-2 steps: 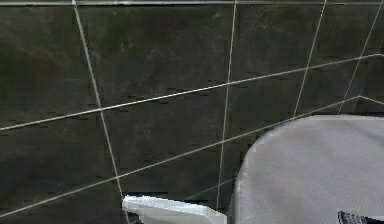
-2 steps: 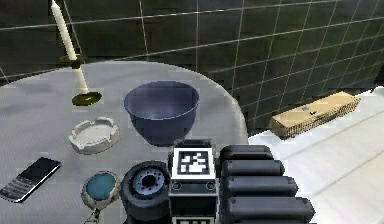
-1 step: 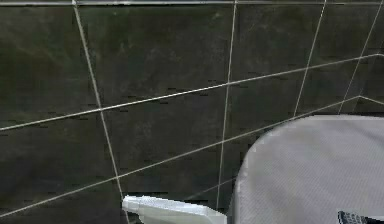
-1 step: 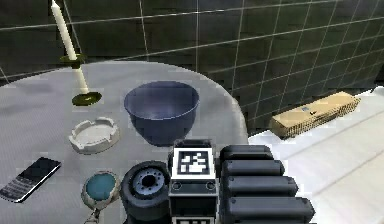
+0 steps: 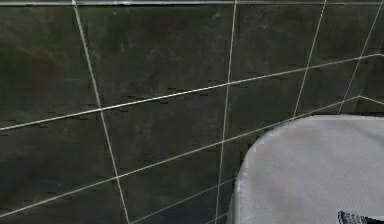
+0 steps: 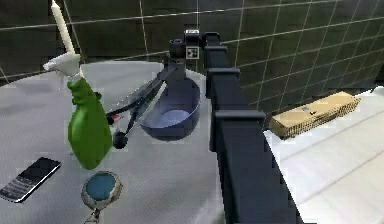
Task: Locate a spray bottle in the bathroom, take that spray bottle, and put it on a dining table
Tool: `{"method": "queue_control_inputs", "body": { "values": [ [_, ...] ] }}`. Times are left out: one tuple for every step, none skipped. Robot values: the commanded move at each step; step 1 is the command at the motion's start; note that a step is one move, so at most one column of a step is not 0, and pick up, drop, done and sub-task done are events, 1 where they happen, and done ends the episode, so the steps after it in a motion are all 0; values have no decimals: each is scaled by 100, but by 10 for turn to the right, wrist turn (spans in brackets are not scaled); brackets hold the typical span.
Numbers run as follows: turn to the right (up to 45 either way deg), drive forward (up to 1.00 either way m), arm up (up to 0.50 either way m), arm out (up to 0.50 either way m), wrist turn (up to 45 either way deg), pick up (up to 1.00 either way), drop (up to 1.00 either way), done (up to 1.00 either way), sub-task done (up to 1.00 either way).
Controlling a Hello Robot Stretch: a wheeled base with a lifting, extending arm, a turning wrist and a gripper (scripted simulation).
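Reaching over the grey table, the gripper is hanging with its thin fingers close by the green spray bottle, which is standing upright on the table near the bowl. Whether the fingers are apart or together I cannot tell, nor whether anything is held. The grasp seems to be the step in hand. Taking the bottle at its narrow neck, lifting straight up and steering clear of the bowl and the phone is looking wisest.
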Motion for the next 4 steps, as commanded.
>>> {"method": "queue_control_inputs", "body": {
  "values": [
    [0,0,0,0,390,0,0,0,0],
    [0,0,-4,0,0,0,0,0,0],
    [0,0,0,0,0,0,100,0,0],
    [0,0,0,-10,0,0,0,0,0]
  ]
}}
